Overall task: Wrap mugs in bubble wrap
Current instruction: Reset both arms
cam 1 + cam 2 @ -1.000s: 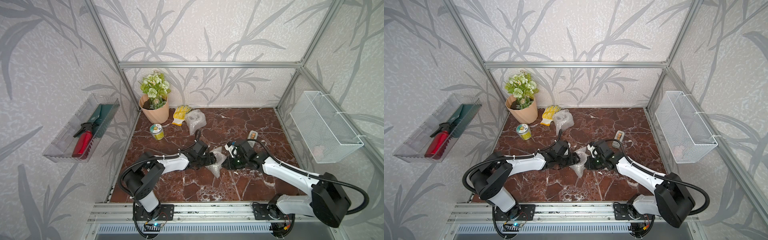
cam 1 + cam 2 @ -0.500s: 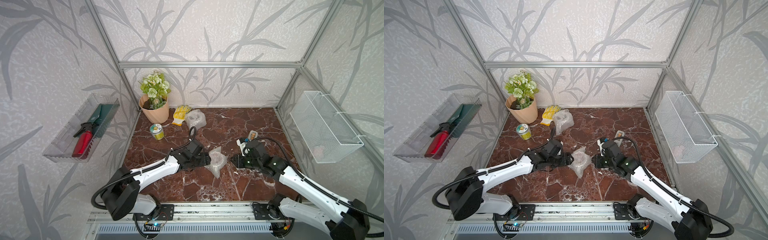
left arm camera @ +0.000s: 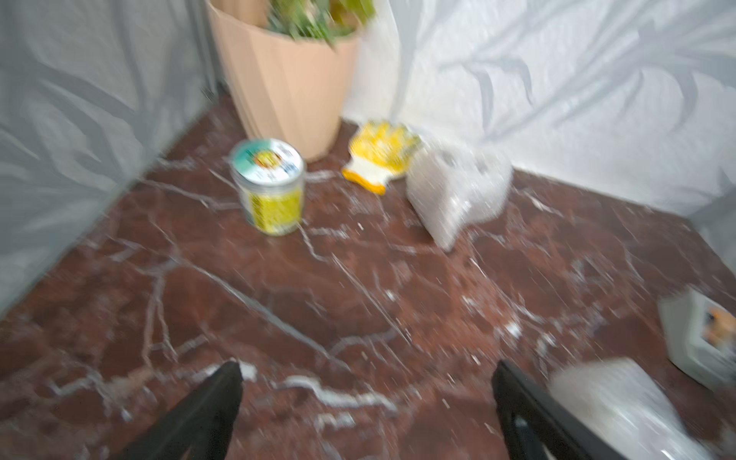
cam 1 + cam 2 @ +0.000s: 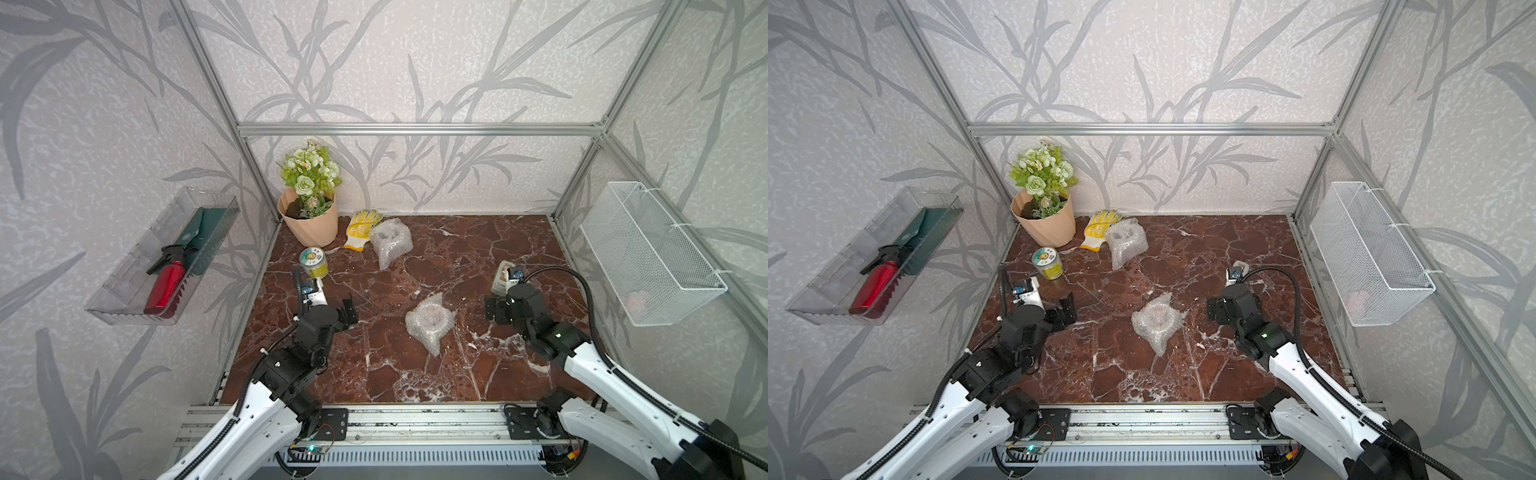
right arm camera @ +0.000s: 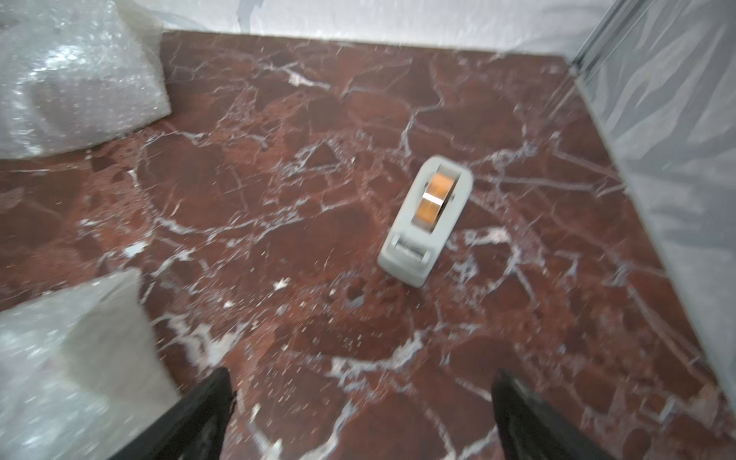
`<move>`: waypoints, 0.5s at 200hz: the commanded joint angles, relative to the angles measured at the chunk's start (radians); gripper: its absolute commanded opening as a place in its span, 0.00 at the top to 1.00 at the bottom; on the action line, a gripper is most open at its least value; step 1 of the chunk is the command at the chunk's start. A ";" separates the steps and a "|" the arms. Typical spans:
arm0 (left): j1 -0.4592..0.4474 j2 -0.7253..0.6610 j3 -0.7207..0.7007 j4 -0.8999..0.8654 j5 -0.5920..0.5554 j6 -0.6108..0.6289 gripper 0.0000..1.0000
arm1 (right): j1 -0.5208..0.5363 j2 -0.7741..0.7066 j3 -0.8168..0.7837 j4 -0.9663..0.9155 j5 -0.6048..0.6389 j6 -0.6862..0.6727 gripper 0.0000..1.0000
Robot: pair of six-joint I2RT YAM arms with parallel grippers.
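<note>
Both top views show you one wrap bundle (image 4: 429, 322) in the middle of the table (image 4: 457, 253), second bundle (image 4: 390, 239) at the back just beside the glove (image 4: 360, 229), your left gripper (image 3: 366, 370) and right gripper (image 5: 362, 376) flanking the near one, clear of it, jaws spread wide, holding nothing.

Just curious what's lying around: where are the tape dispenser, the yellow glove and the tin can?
tape dispenser (image 5: 432, 199), right wrist view, on its orange roll.
yellow glove (image 4: 360, 228), a top view, on its palm.
tin can (image 4: 312, 257), a top view, on its lid.
</note>
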 commanded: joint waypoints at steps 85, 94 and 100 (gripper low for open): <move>0.390 0.565 -0.323 1.150 0.113 0.489 0.01 | -0.424 0.405 -0.256 1.045 -0.379 -0.200 0.01; 0.427 0.651 -0.307 1.234 0.164 0.480 0.01 | -0.424 0.418 -0.233 1.022 -0.383 -0.223 0.01; 0.449 0.707 -0.294 1.285 0.199 0.475 0.01 | -0.424 0.439 -0.230 1.037 -0.384 -0.232 0.01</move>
